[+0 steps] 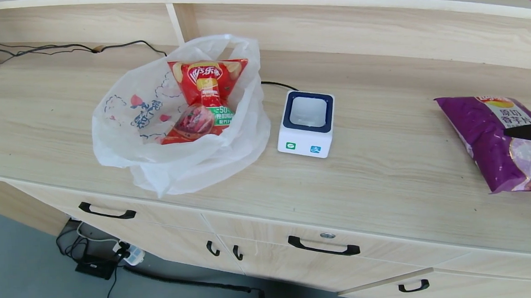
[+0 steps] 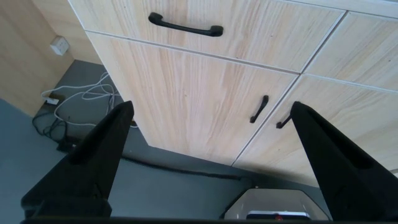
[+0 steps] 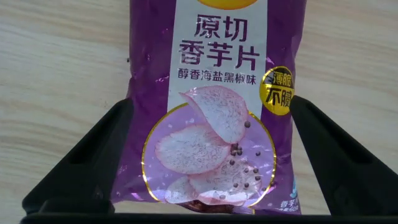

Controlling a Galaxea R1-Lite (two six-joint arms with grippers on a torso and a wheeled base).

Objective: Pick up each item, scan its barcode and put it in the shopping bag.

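- Your right gripper [image 3: 211,102] is spread wide, one finger on each side of the purple chips [image 3: 214,56], with nothing gripped.
- The purple chips lie flat on the counter [image 1: 383,175], well to the right of the scanner [image 1: 307,124].
- Your left gripper [image 2: 211,106] hangs wide open and empty, facing the cabinet doors [image 2: 205,93].
- The red chips [image 1: 207,95] sit in the bag [image 1: 126,141], just left of the scanner.

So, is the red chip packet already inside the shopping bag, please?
Inside: the red chip packet lies within the open shopping bag.

Cables [image 1: 186,281] lie on the floor below the counter [image 1: 383,170].
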